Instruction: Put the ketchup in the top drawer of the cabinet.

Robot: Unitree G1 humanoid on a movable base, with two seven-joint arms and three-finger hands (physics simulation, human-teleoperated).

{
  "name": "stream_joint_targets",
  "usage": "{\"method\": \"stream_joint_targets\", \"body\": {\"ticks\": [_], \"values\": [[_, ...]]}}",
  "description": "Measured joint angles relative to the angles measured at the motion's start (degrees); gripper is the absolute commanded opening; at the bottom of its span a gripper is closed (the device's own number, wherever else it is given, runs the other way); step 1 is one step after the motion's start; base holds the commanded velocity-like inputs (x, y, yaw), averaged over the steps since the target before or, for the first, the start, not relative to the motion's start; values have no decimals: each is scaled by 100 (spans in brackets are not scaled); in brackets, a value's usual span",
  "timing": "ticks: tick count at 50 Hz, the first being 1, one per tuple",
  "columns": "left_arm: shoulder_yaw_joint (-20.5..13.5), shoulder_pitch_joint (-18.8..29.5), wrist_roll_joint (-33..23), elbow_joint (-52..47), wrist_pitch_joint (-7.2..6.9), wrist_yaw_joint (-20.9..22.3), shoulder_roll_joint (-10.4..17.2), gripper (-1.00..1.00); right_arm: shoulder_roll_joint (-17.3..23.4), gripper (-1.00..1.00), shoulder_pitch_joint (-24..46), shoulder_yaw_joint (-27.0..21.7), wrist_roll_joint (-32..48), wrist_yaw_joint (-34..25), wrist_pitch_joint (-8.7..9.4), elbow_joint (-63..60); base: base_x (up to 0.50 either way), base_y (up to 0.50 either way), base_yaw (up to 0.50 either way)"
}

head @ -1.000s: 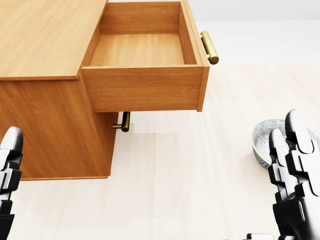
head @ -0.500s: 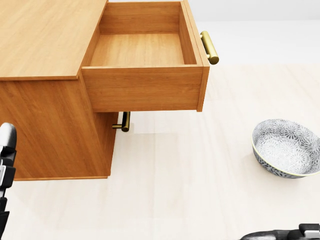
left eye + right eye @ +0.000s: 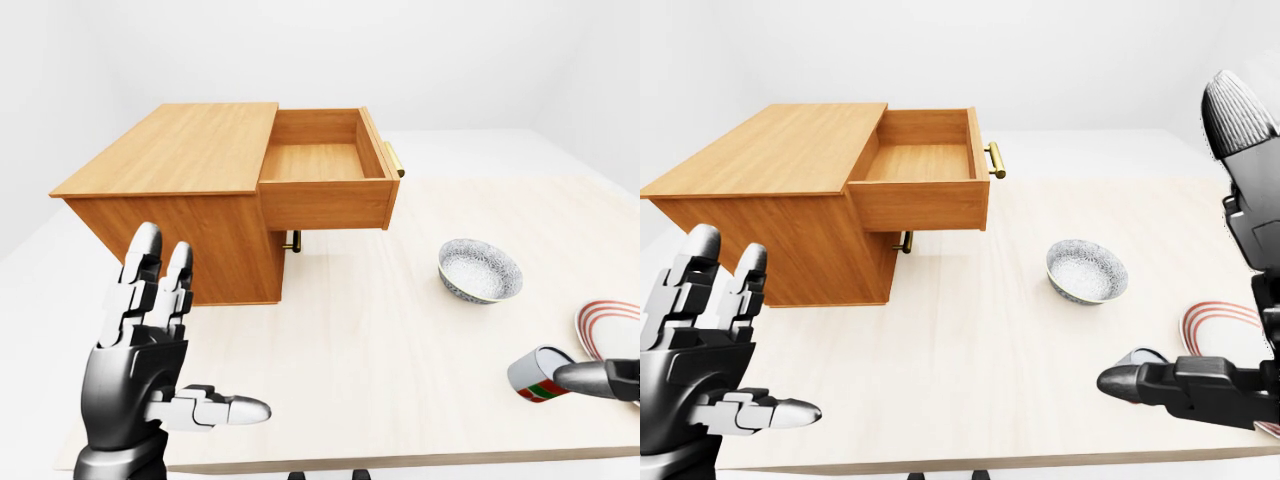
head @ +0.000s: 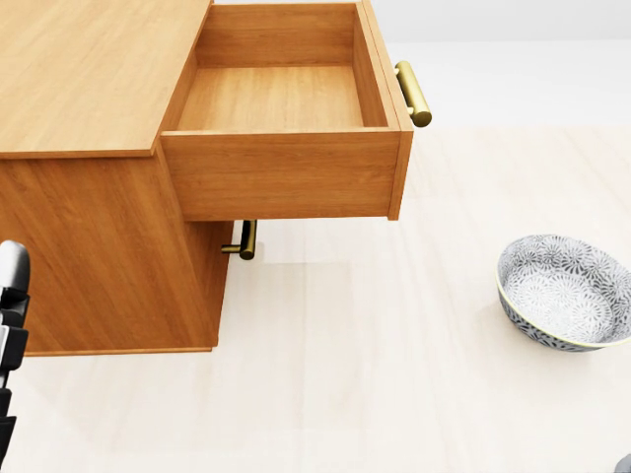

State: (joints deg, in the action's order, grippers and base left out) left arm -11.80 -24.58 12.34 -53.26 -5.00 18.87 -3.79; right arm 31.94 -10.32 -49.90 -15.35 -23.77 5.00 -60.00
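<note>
- Top drawer [image 4: 281, 99] pulled out of cabinet [image 3: 170, 165], upper left in head view; nothing inside.
- Patterned bowl [image 4: 564, 291] at right, nothing visible in it.
- Ketchup [image 3: 538, 374] lying on table [image 3: 380, 330], lower right in left-eye view, beside striped plate [image 3: 610, 325].
- Left hand [image 3: 150, 360] spread wide, holding nothing.
- Right hand [image 3: 1240, 300] fingers apart, thumb above ketchup; no grasp.
</note>
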Motion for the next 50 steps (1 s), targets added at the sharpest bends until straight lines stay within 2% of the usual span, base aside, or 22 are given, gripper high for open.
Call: {"method": "stream_joint_targets", "body": {"ticks": [8,9,17,25,39,50], "values": [[-14,-9,14,-19,0,11,-9,100,69,100,277,-236,1511,-1580,0,0,0,0,0],[-15,-8,15,-18,0,13,-10,100,64,100,306,-244,1710,-1622,0,0,0,0,0],[-26,-11,25,-28,0,21,-16,100,-64,100,441,-378,3124,-1623,0,7,0,0,0],[-17,-6,15,-15,0,18,-15,100,-204,100,562,-544,3922,-1623,0,237,0,0,0],[8,-19,-3,3,0,16,-12,100,-354,100,557,-727,4351,-1623,0,809,0,0,0],[20,-29,-10,11,0,13,-10,100,-601,100,427,-622,4465,-1623,0,1214,0,0,0]]}}
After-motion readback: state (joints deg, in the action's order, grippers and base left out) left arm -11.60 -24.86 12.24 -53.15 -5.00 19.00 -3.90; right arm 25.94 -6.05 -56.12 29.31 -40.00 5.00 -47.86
